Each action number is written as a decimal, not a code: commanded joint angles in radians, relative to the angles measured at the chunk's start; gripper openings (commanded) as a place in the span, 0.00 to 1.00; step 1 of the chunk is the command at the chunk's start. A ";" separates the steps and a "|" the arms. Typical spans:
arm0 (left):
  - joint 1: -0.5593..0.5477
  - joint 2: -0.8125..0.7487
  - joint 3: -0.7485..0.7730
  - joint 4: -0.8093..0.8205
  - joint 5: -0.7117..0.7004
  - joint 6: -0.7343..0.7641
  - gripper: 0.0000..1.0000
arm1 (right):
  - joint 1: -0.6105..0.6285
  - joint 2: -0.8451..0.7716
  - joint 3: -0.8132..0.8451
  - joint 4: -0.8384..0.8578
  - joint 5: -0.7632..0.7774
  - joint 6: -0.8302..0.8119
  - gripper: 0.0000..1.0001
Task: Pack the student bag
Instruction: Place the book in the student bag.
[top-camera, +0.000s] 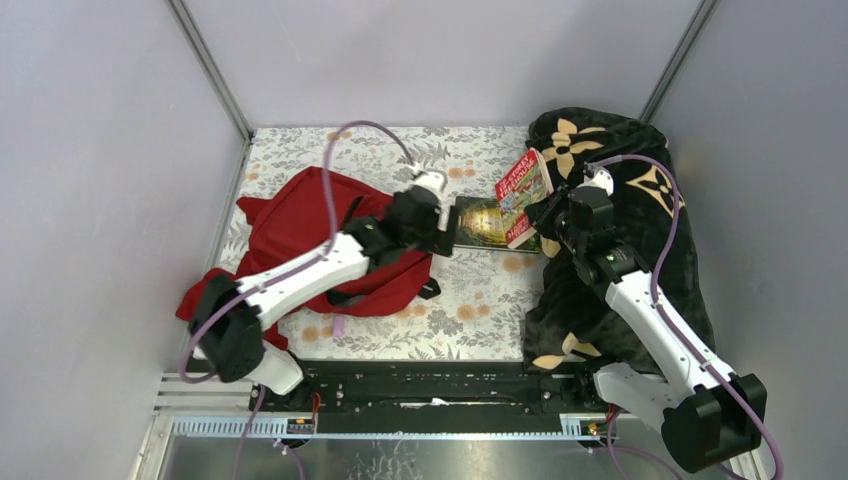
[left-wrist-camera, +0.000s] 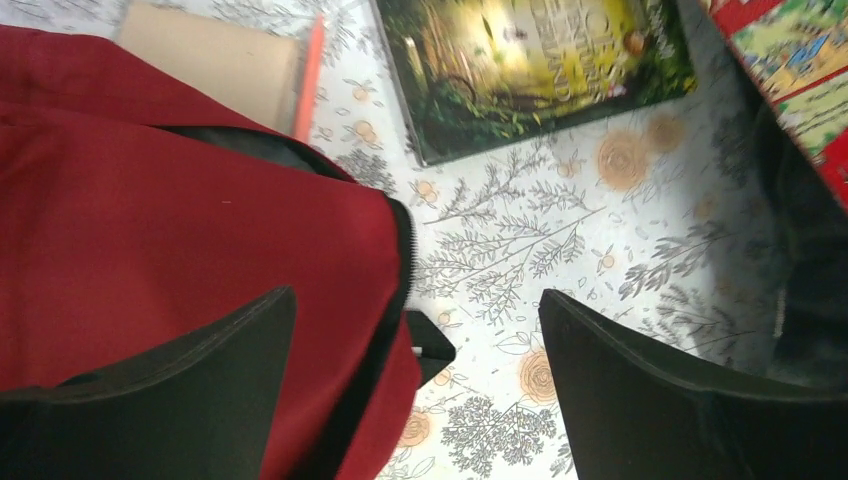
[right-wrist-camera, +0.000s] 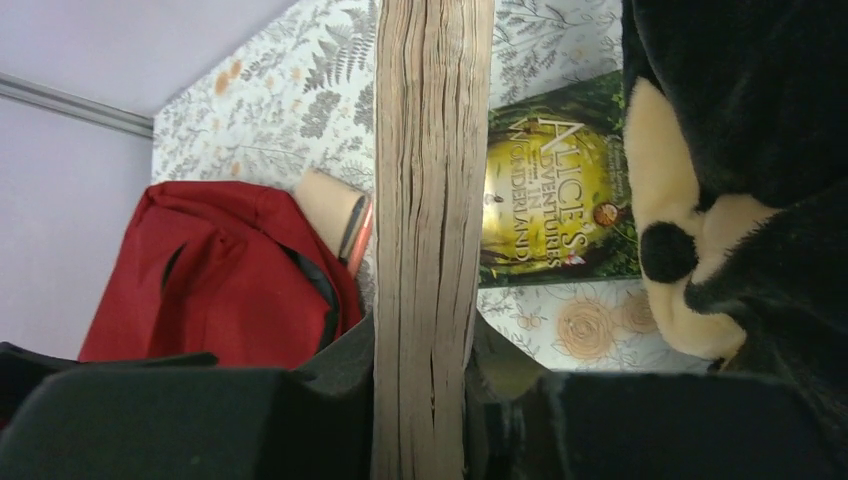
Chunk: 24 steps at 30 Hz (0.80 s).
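Fabric of the student bag (top-camera: 300, 230) covered the left of the flowered table (top-camera: 480, 310), slumped and dark red. The left wrist view gave us what the overhead one hid: a tan notebook (left-wrist-camera: 215, 60) and an orange pencil (left-wrist-camera: 308, 75) just beyond the bag's black zipper. The left gripper (left-wrist-camera: 418, 300) stood spread wide and held nothing, one finger over the red cloth, the other over bare table. To the right lay a green Alice in Wonderland book (top-camera: 490, 222). The right gripper (right-wrist-camera: 420, 400) was pinching a red book (top-camera: 523, 197); only its wrist view showed us the yellowed page edges between the fingers. Farthest right sprawled the black blanket (top-camera: 640, 250).
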 joint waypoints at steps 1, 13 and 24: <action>-0.123 0.139 0.086 -0.026 -0.250 -0.024 0.99 | 0.006 -0.026 0.042 0.052 0.021 -0.029 0.00; -0.195 0.351 0.155 -0.078 -0.619 -0.044 0.59 | 0.006 -0.021 0.020 0.062 -0.021 0.009 0.00; -0.167 0.401 0.169 -0.109 -0.629 -0.060 0.47 | 0.006 -0.006 0.014 0.071 -0.041 0.022 0.00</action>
